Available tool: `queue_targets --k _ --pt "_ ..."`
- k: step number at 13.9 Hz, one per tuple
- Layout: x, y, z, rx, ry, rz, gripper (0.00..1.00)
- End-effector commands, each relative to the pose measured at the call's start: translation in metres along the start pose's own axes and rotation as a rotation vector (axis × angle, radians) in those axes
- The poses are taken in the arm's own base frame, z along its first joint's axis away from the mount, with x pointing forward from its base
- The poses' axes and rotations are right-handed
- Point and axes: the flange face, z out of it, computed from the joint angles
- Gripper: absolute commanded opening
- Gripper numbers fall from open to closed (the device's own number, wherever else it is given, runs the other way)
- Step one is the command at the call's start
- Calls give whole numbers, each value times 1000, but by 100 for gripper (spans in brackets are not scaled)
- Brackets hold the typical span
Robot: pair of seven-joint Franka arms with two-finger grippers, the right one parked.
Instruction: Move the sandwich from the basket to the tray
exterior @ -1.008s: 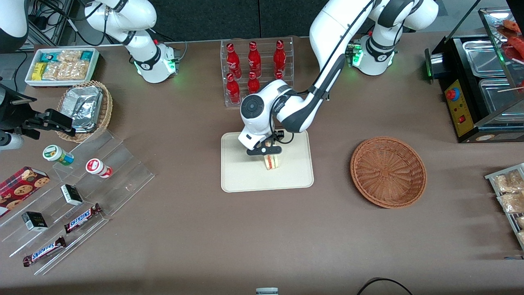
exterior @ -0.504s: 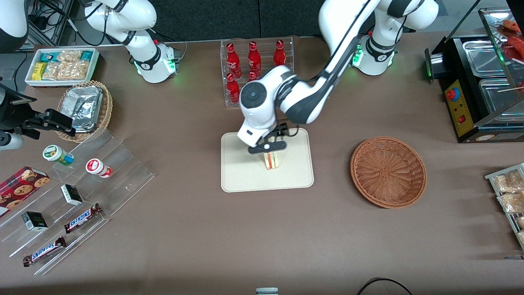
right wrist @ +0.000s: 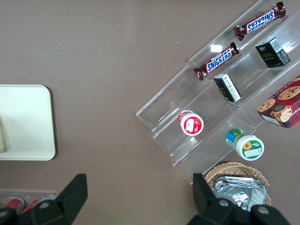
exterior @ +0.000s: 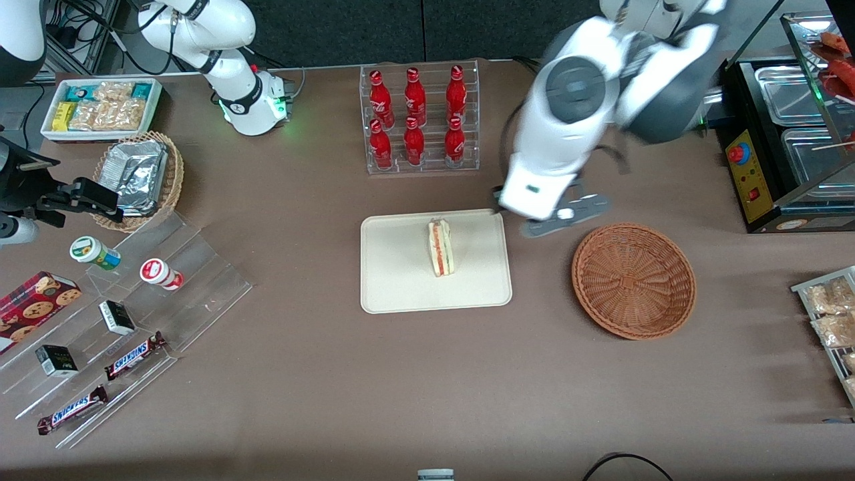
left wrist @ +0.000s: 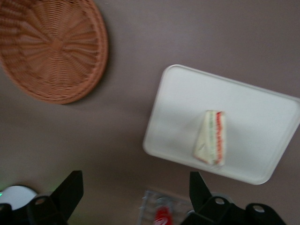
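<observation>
Table surface [exterior: 334,374], brown and wide, fills the front view and carries everything inspected. Next in size, the working arm's white wrist housing occupies the upper right of that frame, raised above the table; its gripper [exterior: 564,217] hangs over bare tabletop between the tray and the basket, touching neither. In the left wrist view both fingers [left wrist: 70,190] stand wide apart with nothing between them, so the gripper is spread and carries no load. The basket [exterior: 633,280], reddish-brown wicker, sits right of centre in the front frame and shows only its woven floor; no item is visible inside, and the wrist view confirms this [left wrist: 49,47]. The tray [exterior: 394,287], cream with rounded corners, lies at frame centre, well apart from the basket. Rack of red bottles [exterior: 417,117] stands above the tray in the frame, undisturbed. Smallest item: the sandwich [exterior: 441,248], resting on the tray's right-hand half as seen in the front frame, its red and green filling edge facing up, wholly inside the rim and near the tray's upper edge. It also shows lying on the tray in the wrist view [left wrist: 211,137]. Assessment: the transfer appears complete, with sandwich delivered and released. Nothing of the task looks outstanding beyond the arm clearing the work area.
</observation>
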Motion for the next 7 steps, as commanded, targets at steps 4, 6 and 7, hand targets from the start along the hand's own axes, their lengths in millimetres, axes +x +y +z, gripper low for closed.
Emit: queue_targets --k 4,6,7 --pt "59 -131 -25 -31 -65 119 100" --pt "65 -174 -36 -33 -92 208 100" --pt "65 -194 -38 -37 -100 229 100"
